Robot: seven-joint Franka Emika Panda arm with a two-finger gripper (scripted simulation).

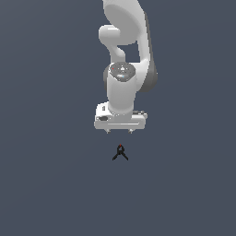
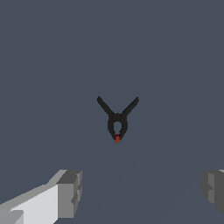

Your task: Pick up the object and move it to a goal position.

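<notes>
The object (image 1: pixel 120 153) is a tiny black clamp with two splayed legs and a small red spot at its tip, lying on the flat dark grey surface. In the wrist view the object (image 2: pixel 117 120) lies alone, apart from both fingers. My white gripper (image 1: pixel 119 132) hangs just above it in the exterior view, with a clear gap between fingertips and clamp. The gripper is open: its two grey fingertips (image 2: pixel 70 192) stand wide apart with nothing between them.
The white arm (image 1: pixel 126 55) rises out of frame above the gripper. Plain dark grey surface (image 1: pixel 50 175) lies all around the clamp.
</notes>
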